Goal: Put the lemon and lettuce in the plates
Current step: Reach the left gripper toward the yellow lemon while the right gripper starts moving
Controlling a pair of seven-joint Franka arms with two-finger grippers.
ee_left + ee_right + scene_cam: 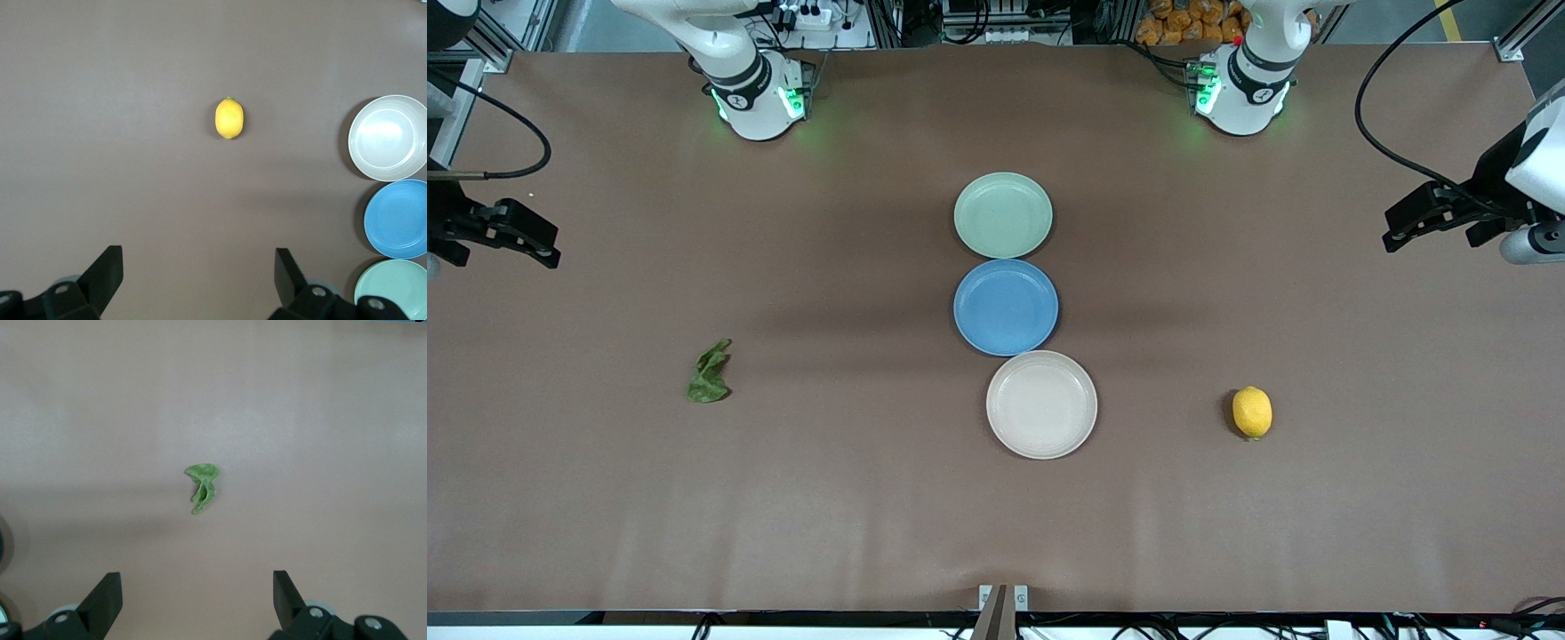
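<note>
Left claw (193, 280) wide open, empty – over table; right claw (193, 600) likewise.

blue plate (1006, 307), brown table (605, 489)
</note>
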